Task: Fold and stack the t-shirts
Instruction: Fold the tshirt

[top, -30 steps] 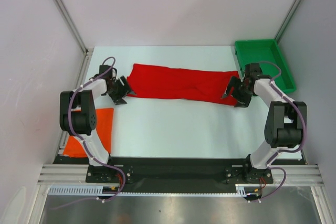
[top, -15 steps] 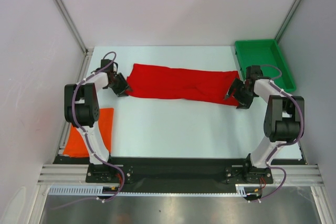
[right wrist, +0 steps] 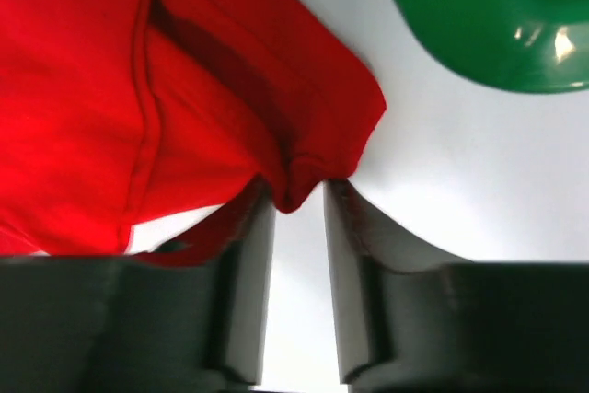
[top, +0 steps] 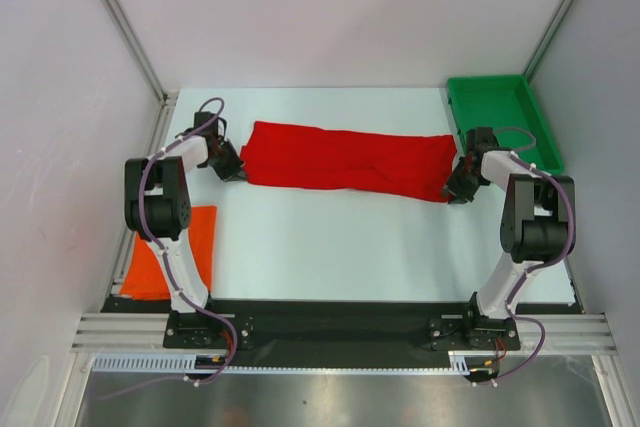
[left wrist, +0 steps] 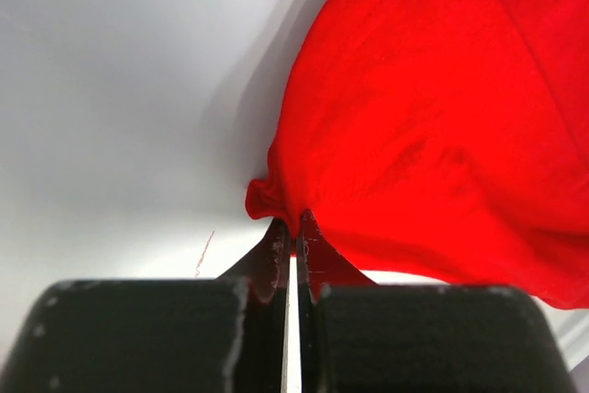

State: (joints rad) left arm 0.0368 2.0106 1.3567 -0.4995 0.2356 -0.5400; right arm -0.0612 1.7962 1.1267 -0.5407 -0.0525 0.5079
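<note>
The red t-shirt [top: 345, 159] lies folded into a long band across the far half of the table. My left gripper [top: 232, 169] is at its left end. In the left wrist view the jaws [left wrist: 294, 223] are pressed together on a small bunch of the red cloth [left wrist: 433, 117]. My right gripper [top: 457, 190] is at the band's right end. Its fingertips [right wrist: 299, 195] pinch a fold of the shirt's corner [right wrist: 110, 89]. The orange t-shirt [top: 200, 237] lies flat as a rectangle at the near left, partly hidden by the left arm.
A green plastic tray [top: 485, 80] stands at the far right corner, close behind the right gripper, and its rounded corner [right wrist: 479, 16] shows in the right wrist view. White walls with metal rails close in the table on three sides.
Both grippers have moved in onto the ends of the red t-shirt and closed on the cloth. The left arm has swung further back; the shirt's right end has bunched slightly.
</note>
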